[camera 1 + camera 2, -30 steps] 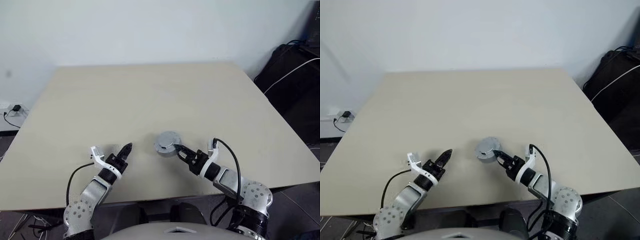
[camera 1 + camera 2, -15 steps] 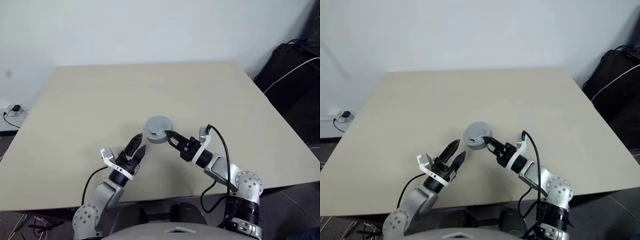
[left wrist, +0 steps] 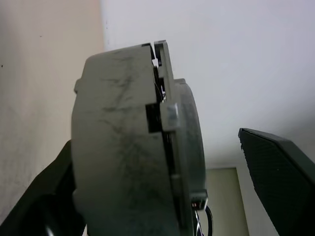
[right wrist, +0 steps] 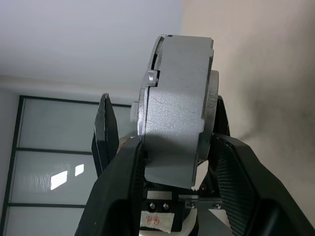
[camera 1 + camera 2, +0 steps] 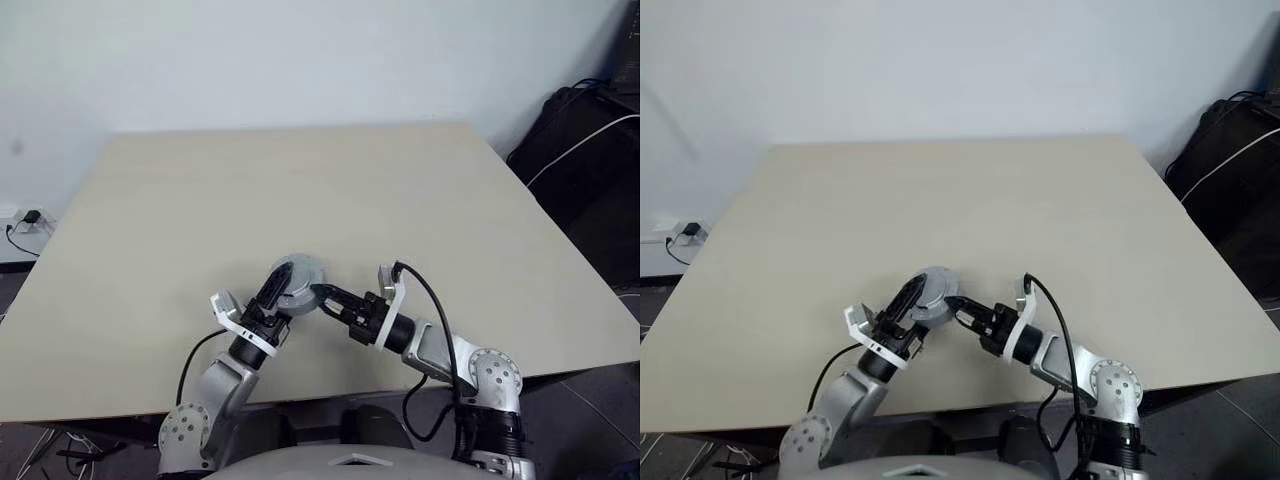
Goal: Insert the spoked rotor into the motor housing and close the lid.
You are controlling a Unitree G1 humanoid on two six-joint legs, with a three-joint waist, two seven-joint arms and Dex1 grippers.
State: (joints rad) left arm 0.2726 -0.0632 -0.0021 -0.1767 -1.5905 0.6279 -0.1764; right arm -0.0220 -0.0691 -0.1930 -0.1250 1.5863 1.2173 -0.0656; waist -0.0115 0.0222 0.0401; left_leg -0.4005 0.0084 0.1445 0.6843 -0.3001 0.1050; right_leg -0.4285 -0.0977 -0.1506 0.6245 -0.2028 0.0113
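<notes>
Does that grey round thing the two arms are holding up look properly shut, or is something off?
Slightly off. The round grey metal motor assembly, gripped by the right gripper, shows an uneven dark gap along its seam, so the lid seems not fully seated. The left gripper stands open around it.

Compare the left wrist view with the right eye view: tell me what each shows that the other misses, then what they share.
Left wrist view alone: the seam between the lid and the motor housing, seen edge-on, with one black finger standing clear of it.

Right eye view alone: the right gripper clamping the assembly and a black bag beyond the table.

Both: the closed silver-grey assembly with the left gripper open around it.
</notes>
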